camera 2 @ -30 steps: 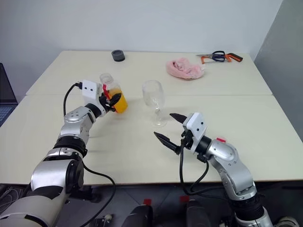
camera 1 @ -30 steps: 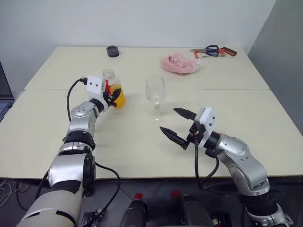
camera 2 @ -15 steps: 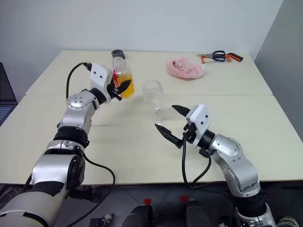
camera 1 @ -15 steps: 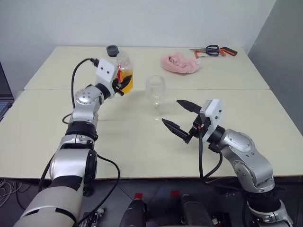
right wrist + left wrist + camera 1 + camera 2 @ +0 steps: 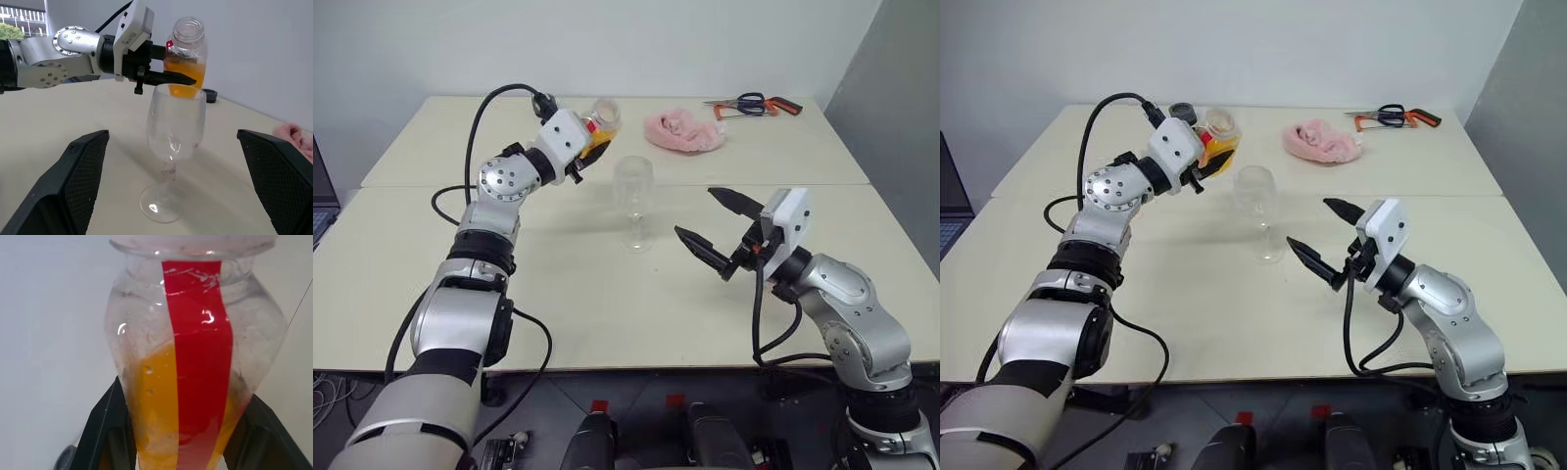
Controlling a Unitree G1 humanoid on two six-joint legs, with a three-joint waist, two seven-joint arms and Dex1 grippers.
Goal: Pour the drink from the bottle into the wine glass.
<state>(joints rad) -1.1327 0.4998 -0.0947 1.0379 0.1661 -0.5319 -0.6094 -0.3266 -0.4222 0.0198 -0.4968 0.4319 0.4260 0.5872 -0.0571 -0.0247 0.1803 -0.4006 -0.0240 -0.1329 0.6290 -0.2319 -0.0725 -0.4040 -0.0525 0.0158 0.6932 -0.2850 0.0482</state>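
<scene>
The left gripper [image 5: 587, 152] is clamped on the bottle [image 5: 600, 125], held above the worktop [image 5: 607, 284] just behind and left of the wine glass [image 5: 633, 201], mouth uncapped and tipping toward it. The drink [image 5: 156, 416] sits in the bottle's lower half, so its long axis probably needs more tilt over the rim. The right gripper [image 5: 717, 232], jaws wide apart and empty, waits right of the glass.

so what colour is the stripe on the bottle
Red, a vertical stripe down the clear bottle; clearest in the left wrist view.

Red-striped bottle [image 5: 195, 357], orange drink [image 5: 154, 416]

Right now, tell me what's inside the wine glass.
The wine glass looks empty. The orange drink is in the bottle behind it, held in the left pincer.
</scene>
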